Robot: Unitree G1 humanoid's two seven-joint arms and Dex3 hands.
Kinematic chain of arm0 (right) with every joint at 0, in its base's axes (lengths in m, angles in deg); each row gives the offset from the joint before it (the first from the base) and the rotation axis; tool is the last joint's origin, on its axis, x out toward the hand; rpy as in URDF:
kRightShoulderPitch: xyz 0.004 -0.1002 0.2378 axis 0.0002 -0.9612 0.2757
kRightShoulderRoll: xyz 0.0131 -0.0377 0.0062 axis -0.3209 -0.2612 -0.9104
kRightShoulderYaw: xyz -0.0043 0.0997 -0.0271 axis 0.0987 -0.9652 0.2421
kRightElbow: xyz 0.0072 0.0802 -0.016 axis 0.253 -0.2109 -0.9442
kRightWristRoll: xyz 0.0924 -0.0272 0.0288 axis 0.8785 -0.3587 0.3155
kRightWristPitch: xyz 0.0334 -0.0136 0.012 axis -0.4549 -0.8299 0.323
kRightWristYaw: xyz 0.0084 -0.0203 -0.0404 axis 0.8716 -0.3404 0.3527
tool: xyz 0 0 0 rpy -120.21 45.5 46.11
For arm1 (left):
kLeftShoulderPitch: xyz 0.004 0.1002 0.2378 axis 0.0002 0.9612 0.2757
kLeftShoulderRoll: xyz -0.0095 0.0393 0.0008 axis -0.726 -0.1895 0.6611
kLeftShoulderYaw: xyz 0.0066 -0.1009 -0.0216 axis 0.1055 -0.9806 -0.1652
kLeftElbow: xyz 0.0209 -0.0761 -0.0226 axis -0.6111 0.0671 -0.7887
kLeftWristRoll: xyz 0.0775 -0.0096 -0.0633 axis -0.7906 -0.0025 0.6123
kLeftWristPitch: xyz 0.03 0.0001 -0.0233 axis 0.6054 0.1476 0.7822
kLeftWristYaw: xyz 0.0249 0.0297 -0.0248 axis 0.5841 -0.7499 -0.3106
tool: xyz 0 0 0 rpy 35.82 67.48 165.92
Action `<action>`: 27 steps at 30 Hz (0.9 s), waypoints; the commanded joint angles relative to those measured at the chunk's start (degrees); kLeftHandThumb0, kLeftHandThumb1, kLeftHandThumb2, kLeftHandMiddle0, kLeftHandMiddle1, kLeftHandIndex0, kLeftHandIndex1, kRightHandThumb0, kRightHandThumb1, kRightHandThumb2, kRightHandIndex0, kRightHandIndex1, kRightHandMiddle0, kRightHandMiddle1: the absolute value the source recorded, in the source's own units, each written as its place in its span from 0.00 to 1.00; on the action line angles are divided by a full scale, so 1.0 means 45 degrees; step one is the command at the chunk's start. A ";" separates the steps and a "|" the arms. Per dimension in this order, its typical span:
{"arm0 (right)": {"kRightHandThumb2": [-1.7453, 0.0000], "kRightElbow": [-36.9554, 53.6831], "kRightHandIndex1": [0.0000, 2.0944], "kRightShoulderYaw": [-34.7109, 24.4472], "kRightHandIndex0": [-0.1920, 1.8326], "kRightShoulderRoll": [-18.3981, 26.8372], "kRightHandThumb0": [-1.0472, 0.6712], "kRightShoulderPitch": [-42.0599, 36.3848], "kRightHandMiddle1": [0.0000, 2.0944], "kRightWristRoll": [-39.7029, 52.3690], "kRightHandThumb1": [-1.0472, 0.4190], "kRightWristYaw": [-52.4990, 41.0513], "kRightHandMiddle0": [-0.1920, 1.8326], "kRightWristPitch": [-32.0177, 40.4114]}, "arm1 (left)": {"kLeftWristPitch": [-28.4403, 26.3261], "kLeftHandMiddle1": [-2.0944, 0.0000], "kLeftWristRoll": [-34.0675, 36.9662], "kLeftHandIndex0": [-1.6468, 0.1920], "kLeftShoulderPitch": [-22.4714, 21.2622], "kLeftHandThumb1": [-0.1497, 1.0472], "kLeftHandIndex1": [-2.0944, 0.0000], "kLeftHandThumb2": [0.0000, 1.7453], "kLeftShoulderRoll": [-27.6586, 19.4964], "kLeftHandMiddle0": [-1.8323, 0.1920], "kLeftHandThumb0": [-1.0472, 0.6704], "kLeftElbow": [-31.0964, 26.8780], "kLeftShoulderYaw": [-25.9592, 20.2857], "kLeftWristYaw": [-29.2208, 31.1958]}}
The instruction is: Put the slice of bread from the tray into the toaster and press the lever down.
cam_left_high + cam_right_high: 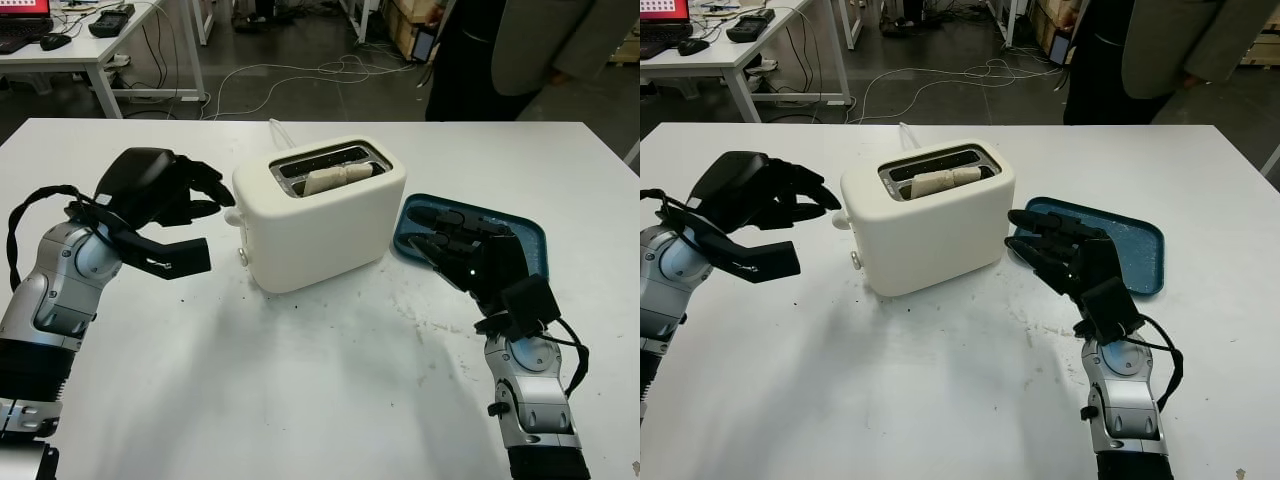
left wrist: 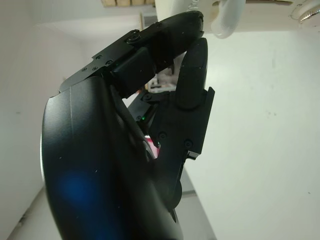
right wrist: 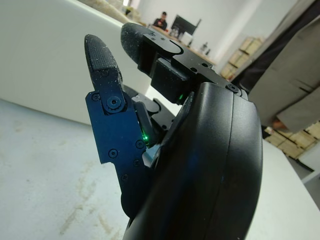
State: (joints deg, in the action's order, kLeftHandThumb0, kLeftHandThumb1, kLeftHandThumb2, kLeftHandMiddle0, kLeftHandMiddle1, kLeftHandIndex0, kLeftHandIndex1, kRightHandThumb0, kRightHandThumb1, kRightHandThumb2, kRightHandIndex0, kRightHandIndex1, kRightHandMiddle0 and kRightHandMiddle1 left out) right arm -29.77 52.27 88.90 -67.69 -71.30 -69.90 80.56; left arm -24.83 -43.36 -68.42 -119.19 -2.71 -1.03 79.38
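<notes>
A cream white toaster (image 1: 318, 215) stands near the middle of the white table (image 1: 300, 400), and the slice of bread (image 1: 337, 178) lies tilted inside one of its top slots, its pale upper edge showing above the slot rim. The lever (image 1: 233, 215) juts out of the toaster's narrow end, the end that faces the left robot hand (image 1: 190, 205). That hand is raised above the table just beside this end, grasping nothing, with its upper fingertips (image 1: 222, 190) close to the lever knob; whether they touch it cannot be told from the head views, and in the left wrist view the white knob (image 2: 226, 20) sits right at the tip of the black fingers (image 2: 192, 70). The blue tray (image 1: 1130, 240) lies on the table to the other side of the toaster, near it but not touching, and holds no bread. The right robot hand (image 1: 1060, 255) is held open above the table between the toaster and the tray, partly in front of the tray's near edge, holding nothing; in the right wrist view its fingers (image 3: 102, 65) point toward the toaster's white side wall (image 3: 45, 60). Beyond the far edge of the table stands a person (image 1: 530, 45) in a grey jacket, and cables (image 1: 300, 75) lie on the floor
</notes>
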 commanded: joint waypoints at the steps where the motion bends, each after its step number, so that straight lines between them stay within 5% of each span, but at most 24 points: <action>1: 1.00 0.0031 0.13 -0.0013 0.59 -0.0042 0.35 0.0080 0.00 0.0056 0.16 -0.0009 0.63 -0.0025 | 0.0120 0.35 -0.0102 0.31 -0.0313 0.89 0.77 0.05 -0.0074 0.49 0.44 0.0128 0.0125 -0.0128; 27: 1.00 0.0117 0.14 -0.0075 0.58 -0.0051 0.35 -0.0030 0.00 0.0111 0.16 0.0014 0.63 0.0024 | 0.0688 0.32 -0.0263 0.36 -0.0421 0.89 0.67 0.04 0.0111 0.47 0.44 0.1099 0.0709 -0.0690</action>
State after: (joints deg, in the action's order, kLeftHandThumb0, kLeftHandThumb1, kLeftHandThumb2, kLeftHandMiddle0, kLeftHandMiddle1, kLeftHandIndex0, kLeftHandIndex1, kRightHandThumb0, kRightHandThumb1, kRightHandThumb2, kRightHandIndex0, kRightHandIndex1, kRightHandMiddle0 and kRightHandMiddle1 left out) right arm -29.78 52.23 88.84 -67.71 -71.22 -69.91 80.55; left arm -22.45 -44.02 -69.49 -118.78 1.70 1.55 76.82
